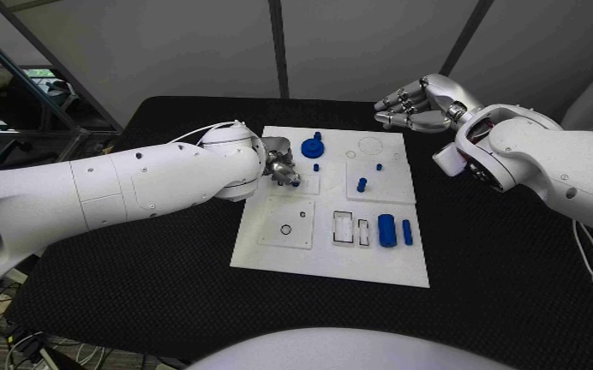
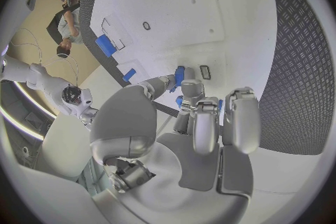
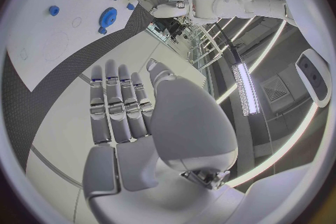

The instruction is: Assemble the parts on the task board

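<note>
- White board (image 1: pixel 324 250) lies mid-table on the black table (image 1: pixel 148 284); from its centre, a blue gear (image 1: pixel 314 148) sits at about 12 o'clock, a small blue peg (image 1: pixel 362 185) just past centre toward 1 o'clock, and a blue cylinder (image 1: pixel 386 229) with a slimmer blue pin (image 1: pixel 408 232) at about 4 o'clock.
- Two empty rectangular slots (image 1: pixel 344 227) lie just beside the cylinder, toward 5 o'clock; a ring-shaped hole (image 1: pixel 285 229) is at 7 o'clock.
- The left hand (image 1: pixel 280 169) is over the board's 10 o'clock area, mostly hidden in the head view by its own wrist.
- In the left wrist view that hand (image 2: pixel 203 117) has its fingers curled down together onto the board, with a small blue part (image 2: pixel 179 75) between the fingertips; whether it is truly pinched or only touched is hard to tell, as the fingers cover most of it.
- More blue shows under those fingers, too hidden to name.
- The right hand (image 1: pixel 418 106) hangs off the board at about 1 o'clock, over the table's far edge, well apart from the parts.
- In the right wrist view its fingers (image 3: pixel 119 106) lie straight, side by side, holding nothing.
</note>
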{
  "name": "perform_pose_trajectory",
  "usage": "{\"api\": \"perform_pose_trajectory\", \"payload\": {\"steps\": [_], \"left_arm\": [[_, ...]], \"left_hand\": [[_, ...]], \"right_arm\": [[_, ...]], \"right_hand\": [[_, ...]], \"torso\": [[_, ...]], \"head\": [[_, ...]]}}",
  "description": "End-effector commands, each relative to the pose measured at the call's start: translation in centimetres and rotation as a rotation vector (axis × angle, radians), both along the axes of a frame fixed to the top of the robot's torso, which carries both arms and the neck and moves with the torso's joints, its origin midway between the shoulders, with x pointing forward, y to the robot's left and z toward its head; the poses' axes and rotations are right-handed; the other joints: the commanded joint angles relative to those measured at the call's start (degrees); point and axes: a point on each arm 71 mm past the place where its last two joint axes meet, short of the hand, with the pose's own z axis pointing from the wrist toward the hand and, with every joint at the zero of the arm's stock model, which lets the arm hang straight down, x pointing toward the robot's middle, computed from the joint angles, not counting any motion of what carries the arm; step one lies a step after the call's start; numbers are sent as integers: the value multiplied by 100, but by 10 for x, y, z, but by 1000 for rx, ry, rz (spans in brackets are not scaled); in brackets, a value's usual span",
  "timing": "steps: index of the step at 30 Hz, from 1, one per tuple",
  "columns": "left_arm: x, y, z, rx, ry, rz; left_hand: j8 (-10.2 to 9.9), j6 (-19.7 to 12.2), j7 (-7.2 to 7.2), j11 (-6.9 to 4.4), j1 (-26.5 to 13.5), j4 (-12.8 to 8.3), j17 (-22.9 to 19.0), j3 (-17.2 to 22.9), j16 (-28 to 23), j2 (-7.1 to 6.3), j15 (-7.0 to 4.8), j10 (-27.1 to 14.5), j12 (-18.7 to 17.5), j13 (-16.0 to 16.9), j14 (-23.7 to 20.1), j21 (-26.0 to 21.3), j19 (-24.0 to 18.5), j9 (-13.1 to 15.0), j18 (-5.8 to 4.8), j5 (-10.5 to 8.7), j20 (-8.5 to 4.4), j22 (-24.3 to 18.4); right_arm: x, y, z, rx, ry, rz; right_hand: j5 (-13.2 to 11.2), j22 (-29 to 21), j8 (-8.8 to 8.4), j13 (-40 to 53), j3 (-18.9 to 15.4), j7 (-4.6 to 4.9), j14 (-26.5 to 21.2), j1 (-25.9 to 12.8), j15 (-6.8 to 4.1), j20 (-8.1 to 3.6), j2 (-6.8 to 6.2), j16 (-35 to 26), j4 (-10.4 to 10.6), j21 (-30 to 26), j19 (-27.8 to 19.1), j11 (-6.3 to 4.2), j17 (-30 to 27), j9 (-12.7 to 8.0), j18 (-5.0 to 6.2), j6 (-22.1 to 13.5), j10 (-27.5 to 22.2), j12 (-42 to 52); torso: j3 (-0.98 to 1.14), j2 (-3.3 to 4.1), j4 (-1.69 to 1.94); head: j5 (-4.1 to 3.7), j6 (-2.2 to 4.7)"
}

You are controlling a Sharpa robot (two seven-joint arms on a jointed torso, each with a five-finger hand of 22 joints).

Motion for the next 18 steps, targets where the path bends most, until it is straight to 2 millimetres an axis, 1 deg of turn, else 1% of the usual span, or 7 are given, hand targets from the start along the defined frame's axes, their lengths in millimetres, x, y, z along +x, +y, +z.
{"api": "perform_pose_trajectory", "payload": {"steps": [1,8,13,18], "left_arm": [[-2,0,-5,18,30,-9],[-1,0,-6,14,28,-3],[0,0,-6,16,29,-2],[1,1,-6,17,30,0]], "left_hand": [[-36,49,-17,-132,-147,43,1507,-125,14,-2,-50,161,43,26,605,39,180,-24,-233,-2,-45,385],[-58,110,-25,-138,-307,181,1507,-345,14,28,-56,190,105,85,605,61,198,-67,-241,-1,-52,428],[-62,173,-36,-146,-432,301,1507,-587,14,36,-62,226,165,142,605,94,220,-97,-252,-8,-56,482],[-66,212,-41,-149,-505,396,1507,-786,14,53,-65,241,197,172,605,106,230,-119,-256,-9,-60,507]], "right_arm": [[0,1,1,0,-4,8],[0,1,1,0,-4,7],[0,1,1,-1,-3,7],[0,1,1,-1,-2,6]], "right_hand": [[37,-7,-3,-10,-27,37,-40,-46,14,55,-4,-21,7,-32,-3,14,-8,2,32,-11,-38,2],[60,-13,-4,-12,-28,38,-49,-49,15,59,-1,-22,3,-46,-1,15,-15,1,32,-16,-46,0],[85,-18,-4,-13,-30,39,-55,-51,17,62,1,-22,0,-58,2,16,-22,1,33,-20,-52,0],[124,-25,-5,-13,-32,41,-62,-54,19,66,2,-21,-6,-75,6,18,-32,1,33,-26,-60,-1]], "torso": [[1,-2,0],[-1,-3,0],[2,0,-2],[0,-3,0]], "head": [[-8,-5],[-12,-14],[-14,-17],[-23,-19]]}}
